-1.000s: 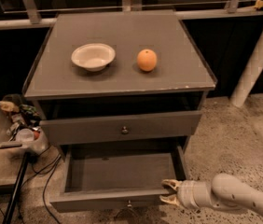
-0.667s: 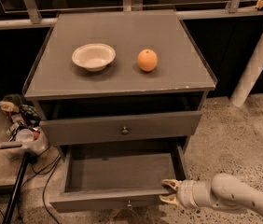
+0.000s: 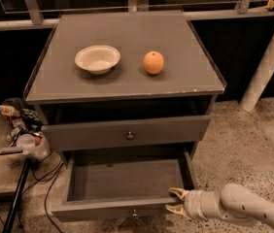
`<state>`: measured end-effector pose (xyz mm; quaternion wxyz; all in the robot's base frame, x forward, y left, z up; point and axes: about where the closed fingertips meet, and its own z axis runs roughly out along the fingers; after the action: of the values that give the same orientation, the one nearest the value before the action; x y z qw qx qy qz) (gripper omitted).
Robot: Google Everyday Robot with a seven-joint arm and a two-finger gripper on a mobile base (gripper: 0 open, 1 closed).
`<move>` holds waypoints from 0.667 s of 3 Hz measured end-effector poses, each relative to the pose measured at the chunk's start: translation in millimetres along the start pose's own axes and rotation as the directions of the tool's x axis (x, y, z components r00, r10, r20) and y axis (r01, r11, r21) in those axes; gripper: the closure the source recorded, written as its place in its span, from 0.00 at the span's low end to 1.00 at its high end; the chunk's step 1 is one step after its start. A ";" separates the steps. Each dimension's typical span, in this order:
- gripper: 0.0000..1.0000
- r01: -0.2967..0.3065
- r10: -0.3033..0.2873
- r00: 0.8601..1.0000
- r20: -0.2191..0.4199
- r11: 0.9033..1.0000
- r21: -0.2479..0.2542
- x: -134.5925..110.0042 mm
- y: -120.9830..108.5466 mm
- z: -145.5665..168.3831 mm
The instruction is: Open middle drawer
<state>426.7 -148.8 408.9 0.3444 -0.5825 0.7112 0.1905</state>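
So the gripper point(image 3: 175, 201) sits at the right end of the middle drawer point(image 3: 103, 209), right on its front panel. The jaws are spread partway: one tan finger point(image 3: 177, 193) is up by the panel's top edge and the other is lower, in front of its face. Honestly can't tell if they're squeezing the panel or just resting against it. The pale arm point(image 3: 246, 208) runs off to the right of the jaws and out of the corner. Just left of the jaws and a bit lower is the drawer's small round knob point(image 3: 134, 212), and the drawer itself is pulled well out, its shallow grey box open to view up and left of the fingers. Above the jaws is the upper drawer front point(image 3: 83, 136) with its own knob point(image 3: 129, 135). Further up on the cabinet top point(image 3: 195, 79) there's an orange point(image 3: 153, 62) roughly straight above the jaws and a white bowl point(image 3: 97, 58) further left. Way off to the left of the jaws is a clear bin of clutter point(image 3: 18, 130) with a black pole point(image 3: 14, 198) and cables point(image 3: 49, 188) under it. Up and right of the jaws stands a white post point(image 3: 268, 62) on the speckled floor point(image 3: 244, 144). Compared with a second ago, basically nothing's different: gripper in the same spot, drawer out the same amount.
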 end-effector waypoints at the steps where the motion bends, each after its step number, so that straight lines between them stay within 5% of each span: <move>1: 1.00 -0.011 0.011 1.000 0.003 1.000 -0.002 6.4 11.9 -3.8; 2: 1.00 -0.011 0.011 1.000 0.003 1.000 -0.002 3.2 11.3 -6.8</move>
<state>413.7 -152.8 409.9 0.3438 -0.5787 0.7137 0.1937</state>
